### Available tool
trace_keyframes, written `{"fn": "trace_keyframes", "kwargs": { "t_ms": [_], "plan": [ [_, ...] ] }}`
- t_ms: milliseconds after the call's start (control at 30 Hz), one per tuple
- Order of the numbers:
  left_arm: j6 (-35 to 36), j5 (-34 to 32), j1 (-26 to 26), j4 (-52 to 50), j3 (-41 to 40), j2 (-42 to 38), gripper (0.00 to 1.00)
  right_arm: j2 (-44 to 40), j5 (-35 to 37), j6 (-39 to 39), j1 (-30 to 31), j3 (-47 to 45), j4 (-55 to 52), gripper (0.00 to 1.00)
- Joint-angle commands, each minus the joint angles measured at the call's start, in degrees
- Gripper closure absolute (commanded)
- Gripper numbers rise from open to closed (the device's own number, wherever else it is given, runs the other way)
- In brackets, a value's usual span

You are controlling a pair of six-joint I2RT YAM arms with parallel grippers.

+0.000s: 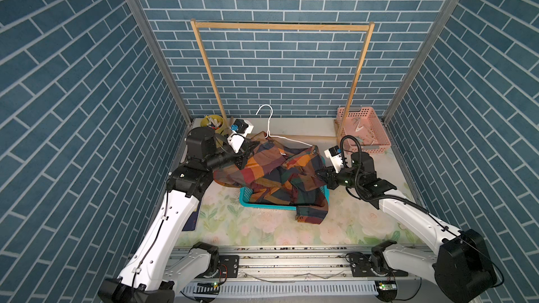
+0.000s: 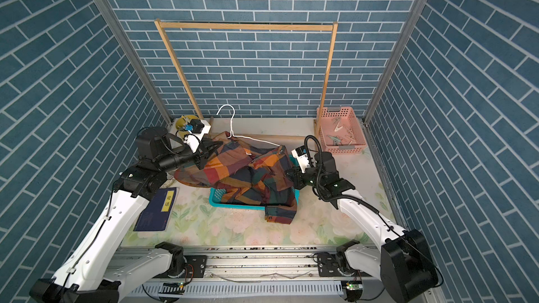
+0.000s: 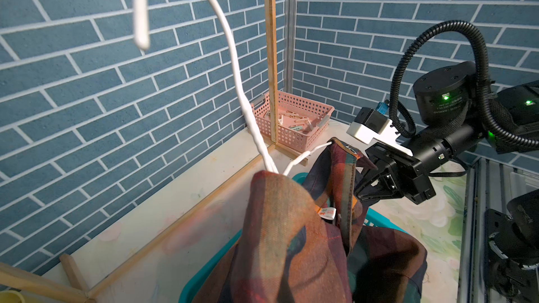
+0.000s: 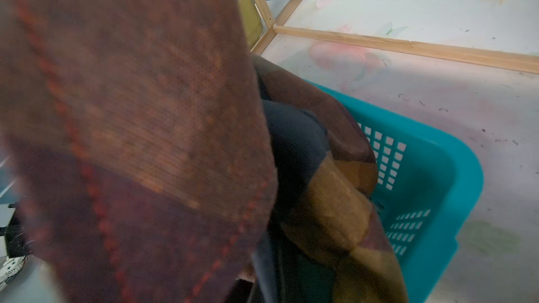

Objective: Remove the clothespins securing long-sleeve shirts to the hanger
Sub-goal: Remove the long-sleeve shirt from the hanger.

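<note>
The plaid long-sleeve shirt [image 1: 277, 176] [image 2: 242, 176] is still on the white wire hanger [image 1: 267, 112] [image 2: 229, 112] and sags into a teal basket [image 1: 262, 204]. My left gripper [image 1: 249, 145] [image 2: 213, 145] is shut on the shirt's left shoulder beside the hanger's neck [image 3: 233, 68]. At the shirt's right edge my right gripper [image 1: 319, 174] [image 2: 288, 174] [image 3: 361, 186] is shut on the cloth. Fabric [image 3: 291, 243] [image 4: 131, 112] hides both sets of jaws in the wrist views. Several clothespins [image 2: 335, 136] lie in the pink basket [image 2: 354, 129]; I see none on the shirt.
A tall wooden rack [image 1: 280, 26] stands at the back, its base rail running behind the shirt. The pink basket [image 1: 376, 129] sits back right and a yellow cup [image 1: 214, 122] back left. A dark blue book [image 2: 157, 211] lies front left, under my left arm.
</note>
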Motion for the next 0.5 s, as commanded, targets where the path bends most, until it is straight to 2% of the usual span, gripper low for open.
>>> {"fn": "trace_keyframes", "kwargs": {
  "t_ms": [0, 100, 267, 400, 467],
  "plan": [
    [-3.1, -5.74, 2.37, 12.15, 1.83, -2.99, 1.0, -1.27, 4.74, 4.47, -0.38, -3.64, -3.47, 1.0],
    [-3.94, -5.79, 2.42, 13.93, 1.19, -3.52, 1.0, -2.12, 5.55, 5.25, -0.38, -4.79, -2.99, 1.0],
    [-4.63, -8.58, 2.48, 15.64, -0.3, -5.38, 1.0, -3.49, 6.86, 5.81, -0.38, -6.15, -3.45, 1.0],
    [-7.52, -10.86, 2.47, 20.78, -2.64, -7.23, 1.0, -3.74, 5.69, 8.53, 0.21, -7.77, -1.1, 1.0],
    [-7.94, -12.15, 2.46, 21.64, -3.12, -7.76, 1.0, -4.62, 7.49, 8.87, 0.67, -8.61, -1.36, 1.0]
  ]
}}
